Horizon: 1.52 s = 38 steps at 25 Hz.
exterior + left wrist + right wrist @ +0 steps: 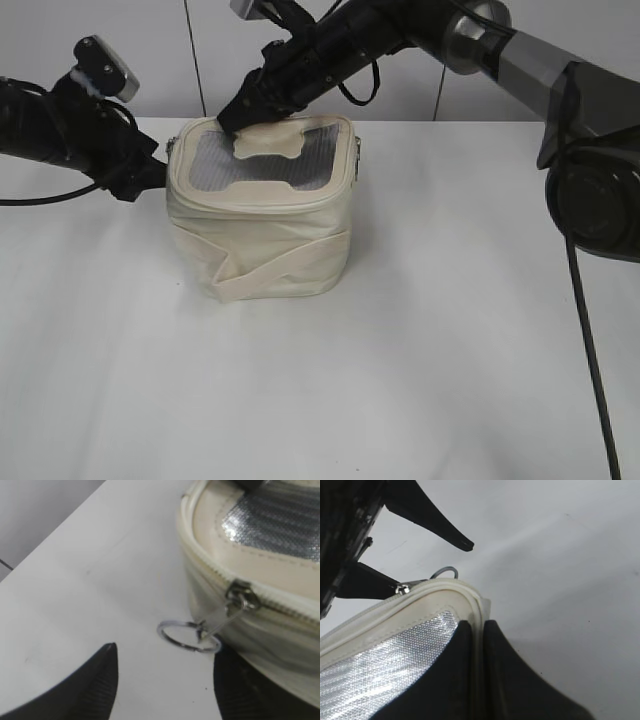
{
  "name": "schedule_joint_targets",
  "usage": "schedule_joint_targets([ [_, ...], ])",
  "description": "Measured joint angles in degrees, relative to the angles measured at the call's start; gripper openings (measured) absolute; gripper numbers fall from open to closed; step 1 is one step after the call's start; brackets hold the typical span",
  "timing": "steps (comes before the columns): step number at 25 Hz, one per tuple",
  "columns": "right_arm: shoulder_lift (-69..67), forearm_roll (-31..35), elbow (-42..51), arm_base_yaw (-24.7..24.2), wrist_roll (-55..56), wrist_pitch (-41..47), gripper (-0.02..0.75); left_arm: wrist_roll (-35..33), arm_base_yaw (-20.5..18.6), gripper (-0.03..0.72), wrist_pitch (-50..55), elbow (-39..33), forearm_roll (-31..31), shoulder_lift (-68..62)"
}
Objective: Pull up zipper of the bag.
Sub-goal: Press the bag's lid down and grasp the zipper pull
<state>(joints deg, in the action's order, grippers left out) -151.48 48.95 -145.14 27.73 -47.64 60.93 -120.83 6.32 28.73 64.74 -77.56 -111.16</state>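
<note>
The cream bag (265,240) stands mid-table, its grey mesh lid with a bone-shaped patch (268,143) on top. The zipper track (260,592) runs round the lid rim. Its silver ring pull (189,636) hangs out to the bag's left, also seen in the right wrist view (444,572). My left gripper (162,680) is open, its fingers either side of and just short of the ring; it sits left of the bag (150,175). My right gripper (476,630) is shut on the lid's rim at the back left corner (235,118).
The white table (420,380) stretches wide in front and to the right of the bag. A wall stands behind. A second metal pull (358,150) hangs at the bag's right side.
</note>
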Motion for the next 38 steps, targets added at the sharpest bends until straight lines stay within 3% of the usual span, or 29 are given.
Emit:
schedule_joint_targets([
  [16,0.0,0.0,0.0,0.0,0.0,0.0,0.044,0.1,0.05,0.468,-2.16,0.0,-8.48,0.0],
  [24,0.0,0.04,0.0,0.0,0.0,0.05,0.044,0.16,0.05,0.44,-1.1,0.0,-7.43,0.0],
  [27,0.0,0.04,0.0,0.0,0.0,0.05,0.044,0.16,0.05,0.355,-0.28,0.0,-7.01,0.0],
  [32,0.0,0.04,0.0,0.0,0.0,0.05,0.044,0.16,0.17,0.056,1.29,0.0,-6.84,0.0],
  [34,0.0,0.04,0.0,0.0,0.0,0.05,0.044,0.16,0.24,0.003,1.55,0.0,-6.66,0.0],
  [38,0.0,0.04,0.0,0.0,0.21,0.05,0.044,4.91,0.24,-0.004,1.51,0.0,-1.56,0.0],
])
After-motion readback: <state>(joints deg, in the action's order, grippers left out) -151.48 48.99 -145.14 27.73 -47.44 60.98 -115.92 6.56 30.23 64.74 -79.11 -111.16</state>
